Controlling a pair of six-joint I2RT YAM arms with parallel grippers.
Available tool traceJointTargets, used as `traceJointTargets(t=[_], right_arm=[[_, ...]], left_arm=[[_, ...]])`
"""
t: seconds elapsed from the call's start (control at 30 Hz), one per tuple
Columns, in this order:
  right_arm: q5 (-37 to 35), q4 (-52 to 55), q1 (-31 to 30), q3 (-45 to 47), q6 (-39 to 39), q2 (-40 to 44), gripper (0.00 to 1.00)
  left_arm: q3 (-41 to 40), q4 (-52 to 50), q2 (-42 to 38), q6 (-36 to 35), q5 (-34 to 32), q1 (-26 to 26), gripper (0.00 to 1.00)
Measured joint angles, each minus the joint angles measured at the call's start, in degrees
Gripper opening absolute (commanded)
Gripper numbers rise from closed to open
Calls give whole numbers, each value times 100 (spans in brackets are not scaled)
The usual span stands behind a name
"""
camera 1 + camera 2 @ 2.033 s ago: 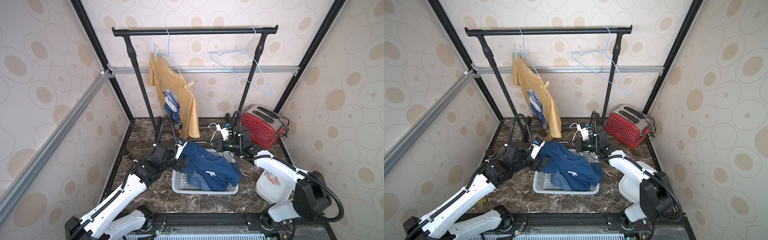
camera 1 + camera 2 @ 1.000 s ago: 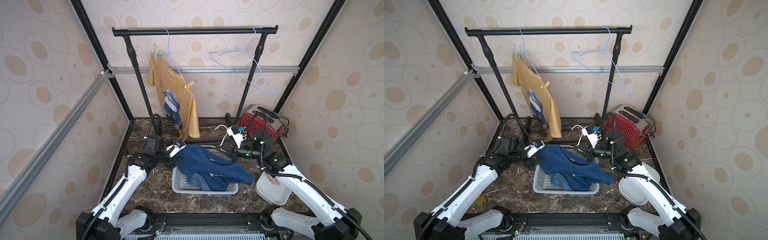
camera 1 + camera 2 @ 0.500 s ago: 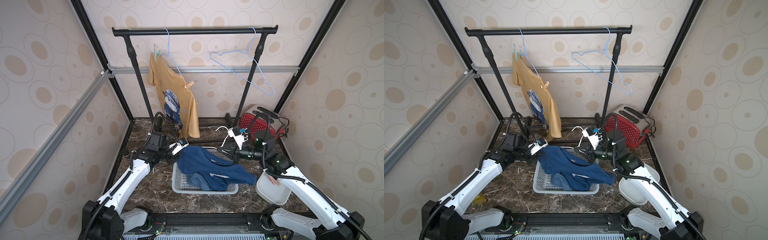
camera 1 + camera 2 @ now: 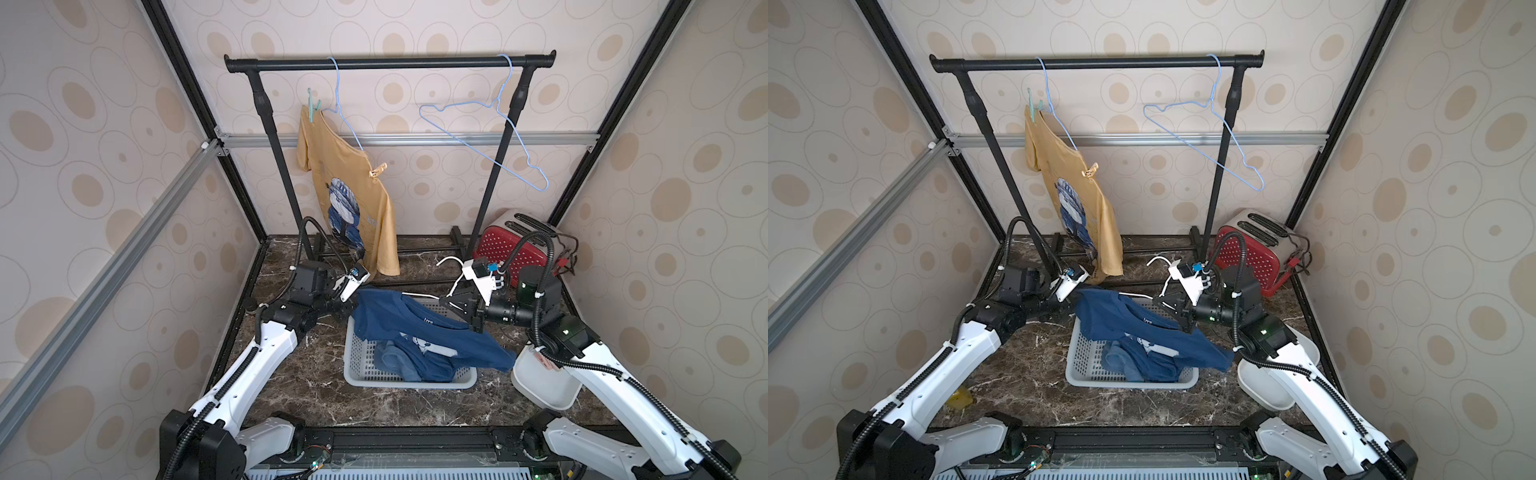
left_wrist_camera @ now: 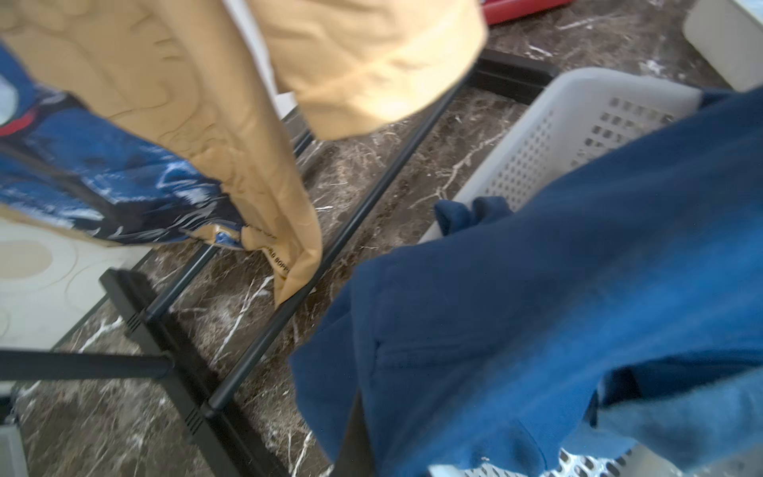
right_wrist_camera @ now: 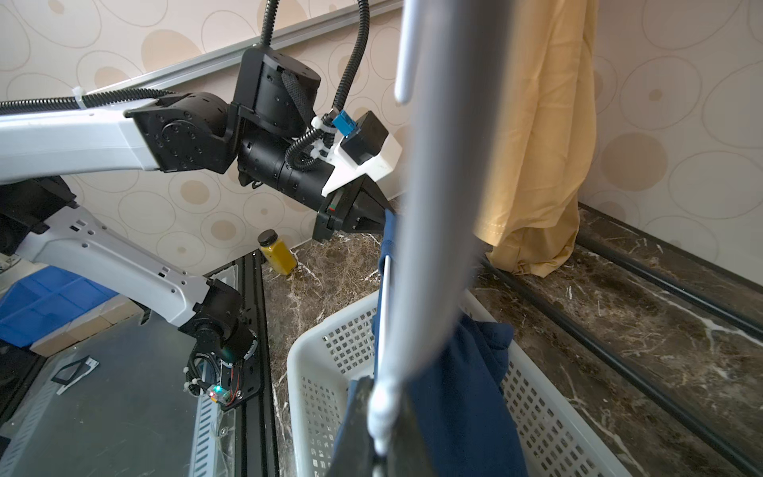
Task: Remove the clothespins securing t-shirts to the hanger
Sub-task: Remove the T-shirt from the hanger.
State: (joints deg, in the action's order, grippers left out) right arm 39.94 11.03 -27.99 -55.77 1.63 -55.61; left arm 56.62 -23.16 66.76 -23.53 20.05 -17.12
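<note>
Nearly upright teal clothespin [image 4: 311, 109], handles up

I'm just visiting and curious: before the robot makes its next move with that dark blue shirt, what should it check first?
1. Right gripper clamped on white hanger: ok.
2. Left gripper closed at navy t-shirt edge: ok.
3. Clothespin between the left jaws: no.
4. Navy t-shirt above laundry basket: ok.
5. Yellow t-shirt unpinned: not ok; teal clothespin and tan clothespin are on it.
</note>
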Motion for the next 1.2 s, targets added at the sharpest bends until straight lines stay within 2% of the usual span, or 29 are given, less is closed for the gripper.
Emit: traceJointTargets(t=[0.3,0.53,1.03,1.2], right_arm=[[-291,-31,33,417,-553,861,0],[-514,-260,83,688,-643,1276,0],[-745,-1038,247,706,-332,1263,0],[-763,-1661,258,660,31,789,0]], left_arm=[[0,42,-63,817,-101,424,0],[0,42,-153,1067,-59,590,0],[0,105,-229,1279,24,704,0],[76,76,-225,1392,63,730,0]])
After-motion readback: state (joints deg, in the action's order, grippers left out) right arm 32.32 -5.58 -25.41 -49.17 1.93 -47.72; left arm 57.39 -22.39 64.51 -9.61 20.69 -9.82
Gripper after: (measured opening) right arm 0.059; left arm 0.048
